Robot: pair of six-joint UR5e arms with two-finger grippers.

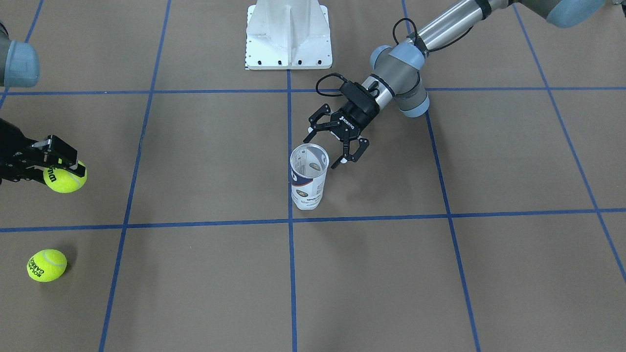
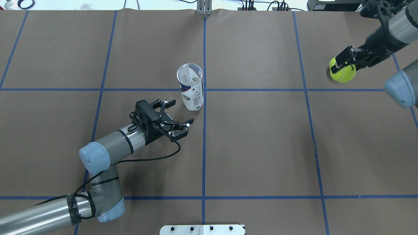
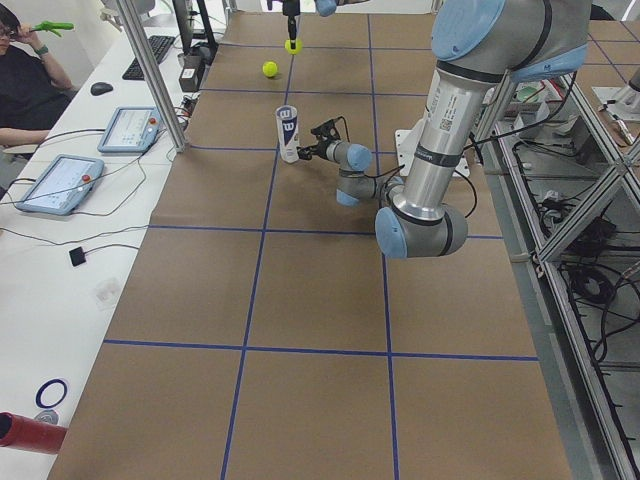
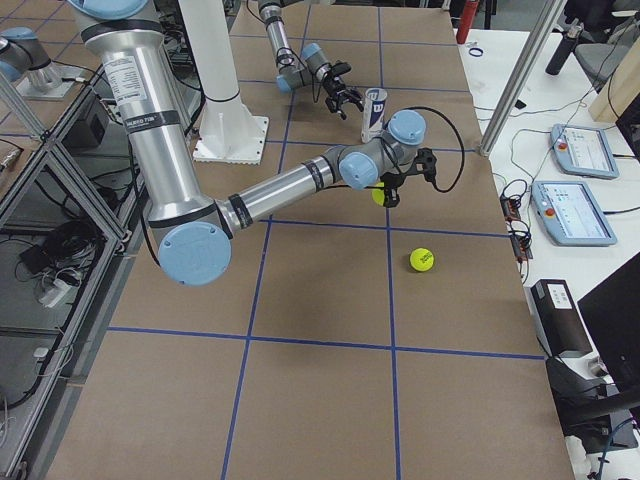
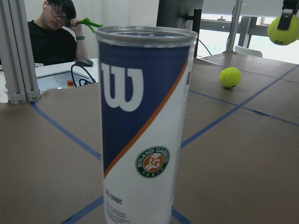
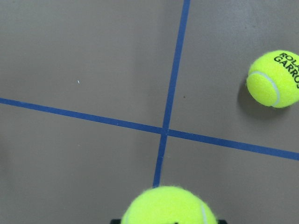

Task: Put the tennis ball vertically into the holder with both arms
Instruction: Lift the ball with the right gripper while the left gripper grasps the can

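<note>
Holder (image 2: 192,88) upright at the counter's (image 2: 261,147) middle, left tool (image 2: 180,112) wide open, empty, just beside it — close now?
— Squarely, mid-height; right tool (image 2: 343,63) grips the tennis ball (image 2: 341,75) near the far right corner.

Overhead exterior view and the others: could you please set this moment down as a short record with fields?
holder: white-and-navy cylindrical tennis-ball can, upright, top open, no ball visible inside
left side: grey-and-silver left arm, jaws open beside the can, apart from it
right side: grey-and-silver right arm, jaws shut on a yellow-green felt tennis ball, far from the can
spare: second tennis ball, same colour, loose on the brown table with blue tape lines
task state: ball not yet in the can
</note>
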